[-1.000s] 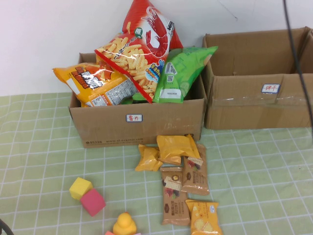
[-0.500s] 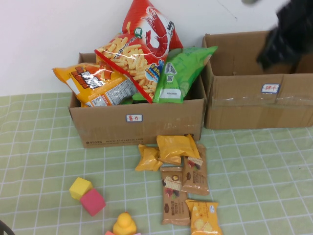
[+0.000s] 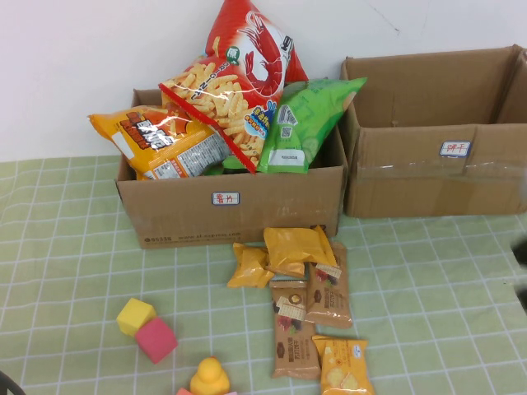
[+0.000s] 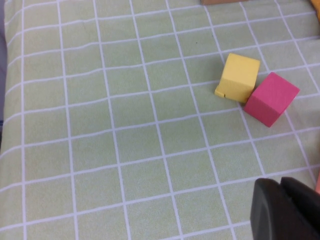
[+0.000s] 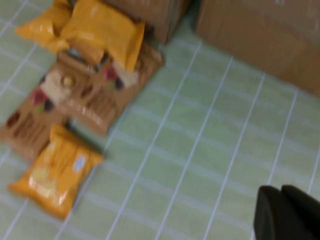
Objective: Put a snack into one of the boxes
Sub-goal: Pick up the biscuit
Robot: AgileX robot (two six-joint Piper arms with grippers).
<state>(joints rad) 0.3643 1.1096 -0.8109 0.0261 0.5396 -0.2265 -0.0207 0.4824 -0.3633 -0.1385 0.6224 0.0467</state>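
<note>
Above the checked cloth [image 4: 125,125], both the left end effector [image 4: 287,210] and right end effector [image 5: 285,212] look closed, mostly cropped

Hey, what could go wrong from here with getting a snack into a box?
The left box is already heaped with chip bags; another snack may slide off. The small packets overlap, so a grab may lift two. The right gripper hangs over bare cloth and the left gripper near the blocks, both off the packets.

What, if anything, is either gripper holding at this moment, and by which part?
Nothing appears held. The left gripper hangs over bare cloth near the yellow cube; the right gripper hangs over the cloth beside the snack packets, touching none.
</note>
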